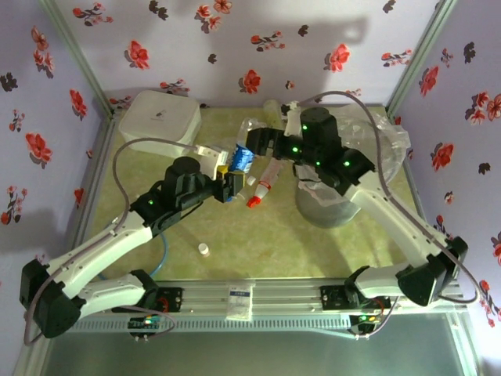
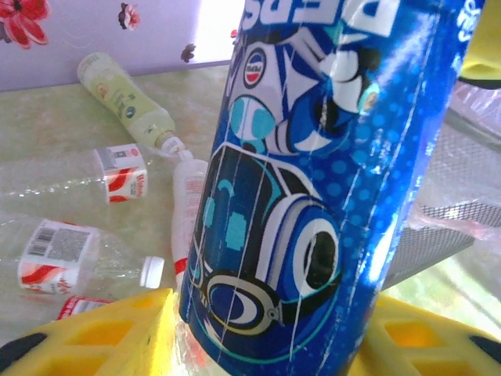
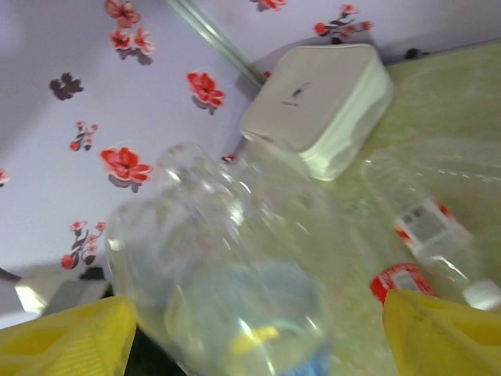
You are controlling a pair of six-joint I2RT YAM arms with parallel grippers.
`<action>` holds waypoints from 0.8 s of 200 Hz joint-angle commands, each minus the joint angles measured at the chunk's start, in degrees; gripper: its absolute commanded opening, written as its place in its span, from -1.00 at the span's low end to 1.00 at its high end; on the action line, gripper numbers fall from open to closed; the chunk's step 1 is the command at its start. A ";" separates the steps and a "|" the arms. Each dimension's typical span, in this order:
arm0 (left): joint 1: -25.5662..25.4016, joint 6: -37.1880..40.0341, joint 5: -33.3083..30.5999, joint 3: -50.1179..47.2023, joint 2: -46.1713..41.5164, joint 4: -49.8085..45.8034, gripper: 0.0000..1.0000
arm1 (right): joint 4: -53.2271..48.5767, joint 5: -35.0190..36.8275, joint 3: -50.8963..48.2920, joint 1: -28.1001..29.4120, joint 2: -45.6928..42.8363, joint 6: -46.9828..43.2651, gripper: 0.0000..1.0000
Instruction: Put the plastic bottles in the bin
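Right arm [image 1: 368, 188] overhangs bin [image 1: 321, 211]; near table [image 1: 297, 251] open.

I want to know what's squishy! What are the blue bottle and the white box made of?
The blue bottle looks wrapped in glossy printed plastic film: it shines and creases. The white box seems to be hard, smooth plastic with a soft sheen, though that's a guess.
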 commanded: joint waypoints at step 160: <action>1.78 -1.09 3.41 -3.12 -5.63 0.00 0.97 | -32.47 16.57 41.41 -9.26 3.08 -29.56 -0.36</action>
